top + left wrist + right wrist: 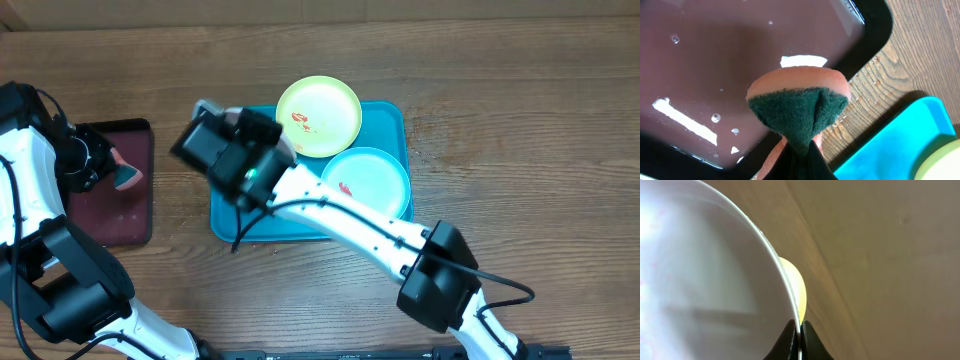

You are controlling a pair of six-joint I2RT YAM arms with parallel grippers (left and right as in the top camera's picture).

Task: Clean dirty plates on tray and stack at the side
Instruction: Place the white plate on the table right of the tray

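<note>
- Left gripper (800,159) — I see the jaws pressed together on a sponge (797,107), green scouring face folded, pink backing above it.
- The sponge hangs over the maroon tray (715,60) at the left of the overhead frame; droplets sit on that tray's surface.
- Right gripper (799,332) — the jaws pinch the rim of the white plate (705,280), which fills the left of the right wrist view.
- Turquoise tray (390,125) sits at frame centre on the table (520,120).
- Yellow-green plate (318,117) overlaps the tray's upper rim, with red smears.
- Mint-blue plate (366,183) lies in the tray's right half, with a red smear.
</note>
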